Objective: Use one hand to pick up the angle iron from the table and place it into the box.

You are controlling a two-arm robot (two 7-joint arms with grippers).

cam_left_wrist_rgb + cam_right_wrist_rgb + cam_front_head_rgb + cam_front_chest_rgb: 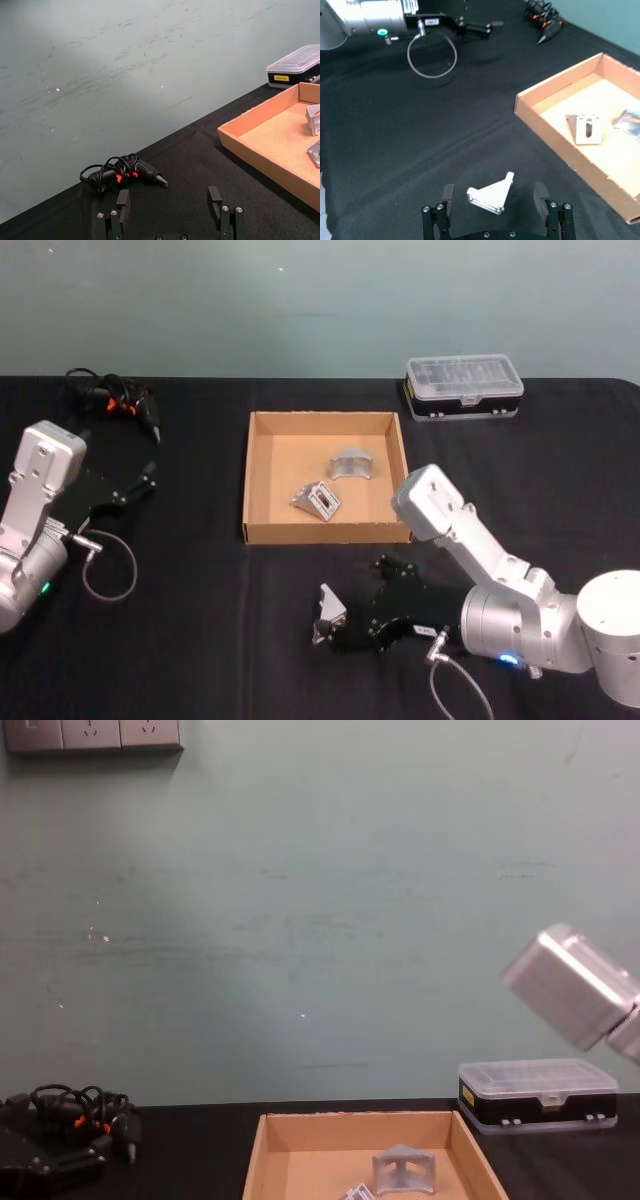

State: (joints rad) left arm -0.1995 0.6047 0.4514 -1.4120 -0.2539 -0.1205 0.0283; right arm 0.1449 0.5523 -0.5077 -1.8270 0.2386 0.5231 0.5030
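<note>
Nearest, the right gripper (494, 192), fingers spread wide, is bracketing one angle iron (328, 613) that is lying ungrasped on the table (200, 640). Beyond, the box (325, 533) is already holding two other angle irons (316, 500). At left, the left gripper (169, 196) is idling, fingers parted.

Angle iron (329, 611): on table (200, 640), before box (325, 532).
Two brackets (352, 465): in box.
Plastic case (464, 386): behind box, right.
Cable bundle (112, 400): left of box.

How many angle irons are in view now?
3. Two angle irons lie in the box: one toward its back, one nearer its front. The third sits on the table between the fingers of the open right gripper.
</note>
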